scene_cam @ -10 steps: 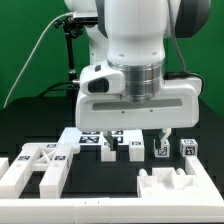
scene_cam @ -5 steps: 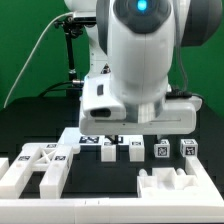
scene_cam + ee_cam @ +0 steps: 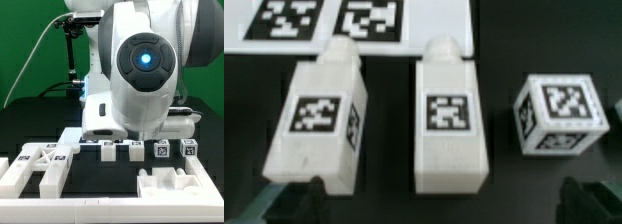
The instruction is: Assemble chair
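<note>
Beneath the wide-apart jaws lie two tagged chair posts (image 3: 448, 120).

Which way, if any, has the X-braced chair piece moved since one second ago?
No. The X-braced chair piece lies in the same place beside the marker board, on the exterior view's left.

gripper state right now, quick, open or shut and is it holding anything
gripper: open, fingers wide apart, holding nothing; it hangs above a white chair post without touching it.
</note>
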